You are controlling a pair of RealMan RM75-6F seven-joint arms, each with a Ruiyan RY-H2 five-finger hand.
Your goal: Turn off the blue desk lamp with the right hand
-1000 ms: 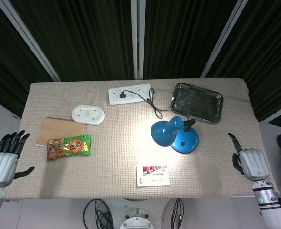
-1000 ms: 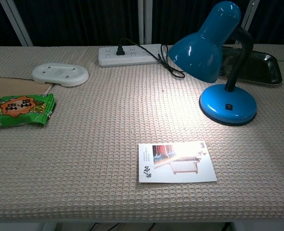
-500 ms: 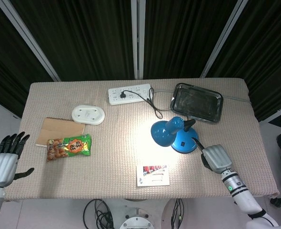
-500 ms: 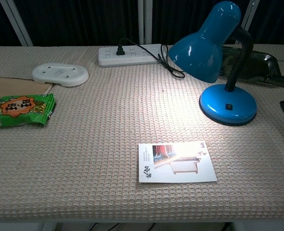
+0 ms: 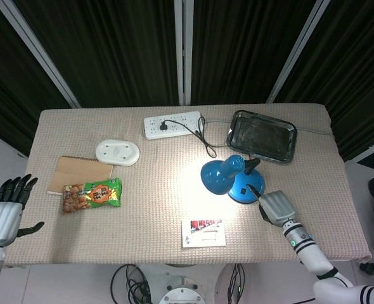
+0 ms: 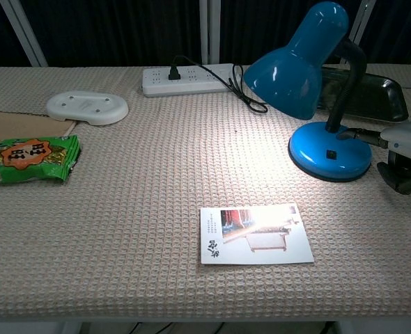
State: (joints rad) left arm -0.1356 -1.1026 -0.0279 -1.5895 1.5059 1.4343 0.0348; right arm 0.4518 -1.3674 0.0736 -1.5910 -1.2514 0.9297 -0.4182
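The blue desk lamp (image 5: 232,177) stands right of the table's centre, lit, throwing a bright patch on the cloth. Its round base (image 6: 329,154) carries a small black switch (image 6: 331,154) on the front. My right hand (image 5: 274,207) is at the base's right side. One finger (image 6: 362,134) stretches out onto the top of the base near the black neck, behind the switch. The other fingers are curled in and hold nothing. My left hand (image 5: 3,214) hangs off the table's left front corner, fingers spread and empty.
A printed card (image 6: 256,234) lies in front of the lamp. A black tray (image 5: 262,136) and a white power strip (image 5: 172,125) with the lamp's cord sit behind. A white oval socket block, a brown notebook (image 5: 79,170) and a green snack bag (image 5: 92,194) are at left.
My right hand has moved left from the table's right edge to the lamp base, and its outstretched finger now reaches the base. The lamp stays lit. The left hand has barely moved.
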